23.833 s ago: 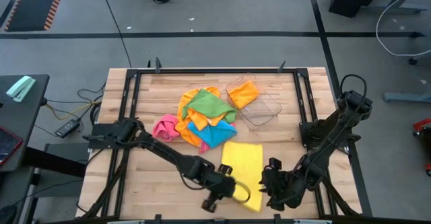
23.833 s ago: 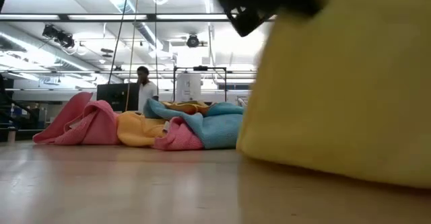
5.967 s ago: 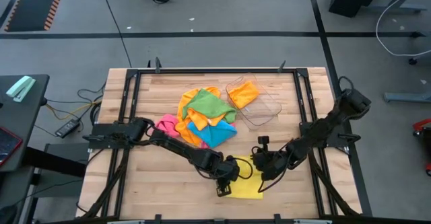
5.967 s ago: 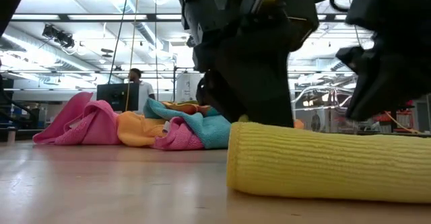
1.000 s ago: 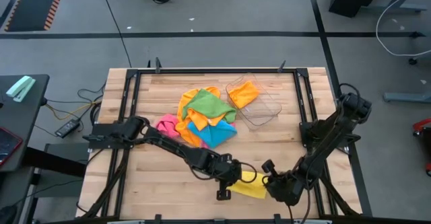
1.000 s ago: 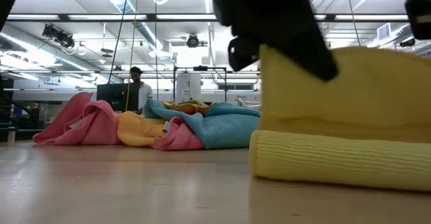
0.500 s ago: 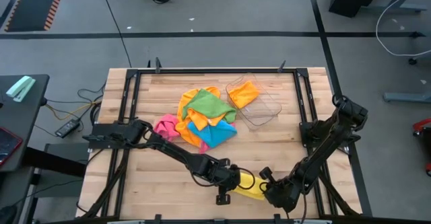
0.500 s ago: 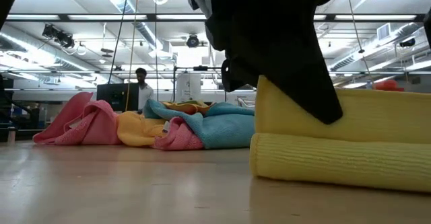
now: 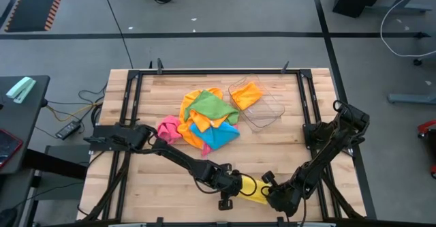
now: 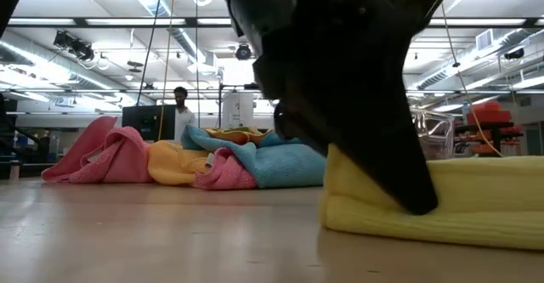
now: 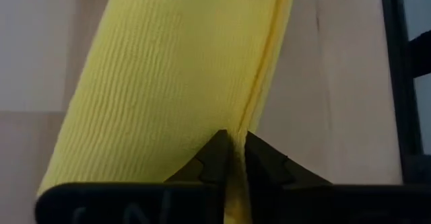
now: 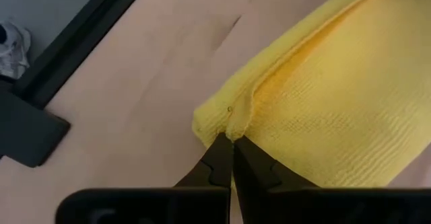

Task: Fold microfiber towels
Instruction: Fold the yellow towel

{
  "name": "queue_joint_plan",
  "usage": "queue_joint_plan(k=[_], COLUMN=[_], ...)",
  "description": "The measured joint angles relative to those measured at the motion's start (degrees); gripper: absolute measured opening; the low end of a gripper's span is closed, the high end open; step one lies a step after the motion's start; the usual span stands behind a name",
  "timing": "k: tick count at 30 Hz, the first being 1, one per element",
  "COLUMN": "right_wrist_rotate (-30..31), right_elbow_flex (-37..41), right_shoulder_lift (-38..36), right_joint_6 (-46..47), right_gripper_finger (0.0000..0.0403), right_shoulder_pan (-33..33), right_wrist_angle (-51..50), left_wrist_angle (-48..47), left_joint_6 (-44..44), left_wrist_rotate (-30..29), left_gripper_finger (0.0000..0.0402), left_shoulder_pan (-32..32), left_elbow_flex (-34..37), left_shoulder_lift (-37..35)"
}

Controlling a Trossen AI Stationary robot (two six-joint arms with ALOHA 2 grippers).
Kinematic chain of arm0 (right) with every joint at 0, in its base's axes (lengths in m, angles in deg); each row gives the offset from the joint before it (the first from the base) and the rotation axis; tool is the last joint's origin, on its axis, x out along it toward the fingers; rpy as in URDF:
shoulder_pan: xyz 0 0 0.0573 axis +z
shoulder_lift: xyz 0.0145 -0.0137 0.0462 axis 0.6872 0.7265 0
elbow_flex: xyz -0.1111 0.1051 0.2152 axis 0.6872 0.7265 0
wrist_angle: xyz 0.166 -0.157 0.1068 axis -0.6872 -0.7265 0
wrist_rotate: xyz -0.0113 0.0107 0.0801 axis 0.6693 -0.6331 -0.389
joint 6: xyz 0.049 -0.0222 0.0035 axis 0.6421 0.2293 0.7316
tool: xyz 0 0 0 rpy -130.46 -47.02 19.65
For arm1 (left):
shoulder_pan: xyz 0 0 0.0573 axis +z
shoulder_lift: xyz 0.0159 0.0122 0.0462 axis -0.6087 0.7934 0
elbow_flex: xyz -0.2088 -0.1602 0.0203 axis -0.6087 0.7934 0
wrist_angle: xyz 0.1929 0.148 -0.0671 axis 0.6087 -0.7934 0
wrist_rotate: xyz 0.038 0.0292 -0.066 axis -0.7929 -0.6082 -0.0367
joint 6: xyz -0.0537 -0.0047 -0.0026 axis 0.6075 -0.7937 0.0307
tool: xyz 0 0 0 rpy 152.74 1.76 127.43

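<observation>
yellow towel folded, near edge of counter | left gripper fingers pinching its edge, barely parted | right gripper fingers clamped on corner | advice: keep edges aligned, release both together, press flat

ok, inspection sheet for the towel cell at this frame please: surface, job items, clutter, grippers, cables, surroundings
Surface: wooden table in a black frame, bare at its near left.
Job's things: folded yellow towel flat at the near edge; heap of towels (pink, orange, green, blue) mid-table; orange towel in the tray.
Clutter: clear plastic tray at the far right, beside the heap.
Grippers: left gripper pinching the yellow towel's folded edge; right gripper shut on its corner.
Cables: black leads on the floor left of the table.
Surroundings: a person standing far behind the table; side stand at left.
</observation>
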Motion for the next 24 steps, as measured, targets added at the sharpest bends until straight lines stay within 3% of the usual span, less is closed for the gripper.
queue_joint_plan(k=[10,16,18,24], right_wrist_rotate=[-4.0,-6.7,-4.0,14.4], right_elbow_flex=[0.0,0.0,0.0,0.0], right_shoulder_lift=[-0.5,-6.3,-8.7,-9.9], right_joint_6=[4.0,8.4,10.8,17.8], right_gripper_finger=[0.0095,0.0127,0.0128,0.0124], right_shoulder_pan=[0.0,-0.2,-0.2,-0.2], right_wrist_angle=[-0.1,-0.7,-0.7,0.5], left_wrist_angle=[-0.2,-0.3,-0.3,-0.3], left_joint_6=[-0.5,-0.6,-0.7,-0.7], left_wrist_rotate=[-1.8,-1.8,-1.8,-1.8], left_gripper_finger=[0.0111,0.0123,0.0121,0.0113], left_shoulder_pan=[0.1,0.1,0.1,0.1], left_elbow_flex=[0.0,0.0,0.0,0.0], left_shoulder_lift=[-0.1,-0.1,-0.1,-0.1])
